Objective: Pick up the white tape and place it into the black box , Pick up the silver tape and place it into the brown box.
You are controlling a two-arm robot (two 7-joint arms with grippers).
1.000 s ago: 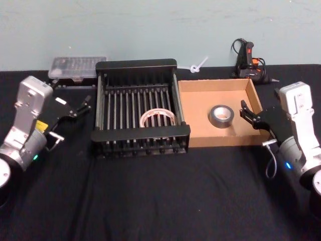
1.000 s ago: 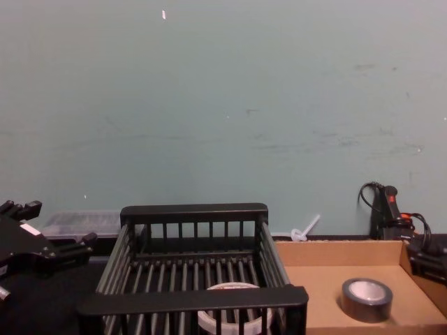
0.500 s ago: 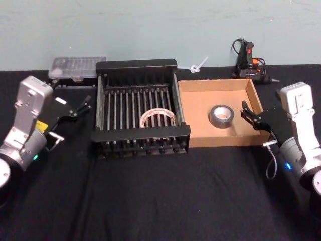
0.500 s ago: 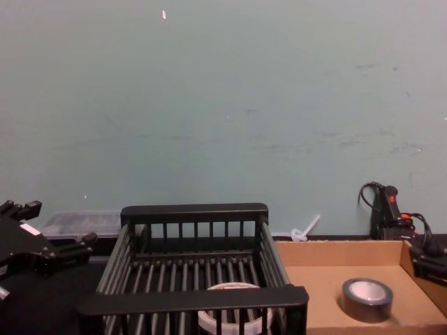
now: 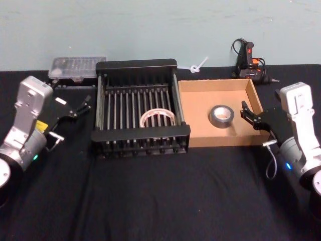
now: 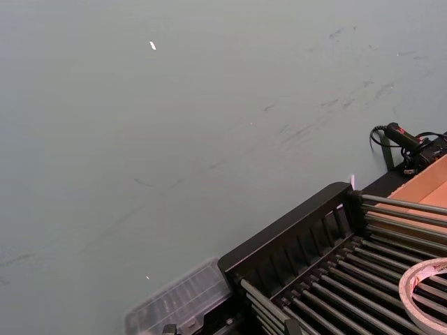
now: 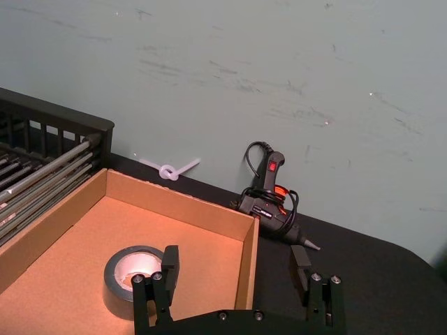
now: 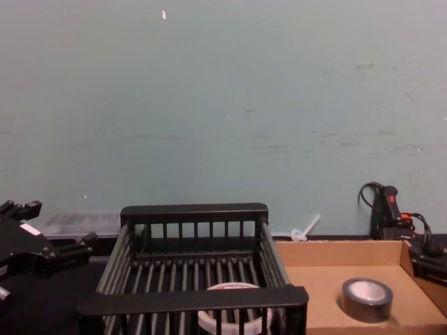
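Note:
The white tape lies flat on the slatted bottom of the black box, also seen in the chest view and the left wrist view. The silver tape lies inside the brown box, near its right half. My left gripper hovers open to the left of the black box, holding nothing. My right gripper is open and empty at the brown box's right wall, one finger over the box's inside, the other outside.
A clear plastic case sits to the left of the black box's back end. A black glue gun and a white zip tie lie at the back right. Black cloth covers the table; the front is open.

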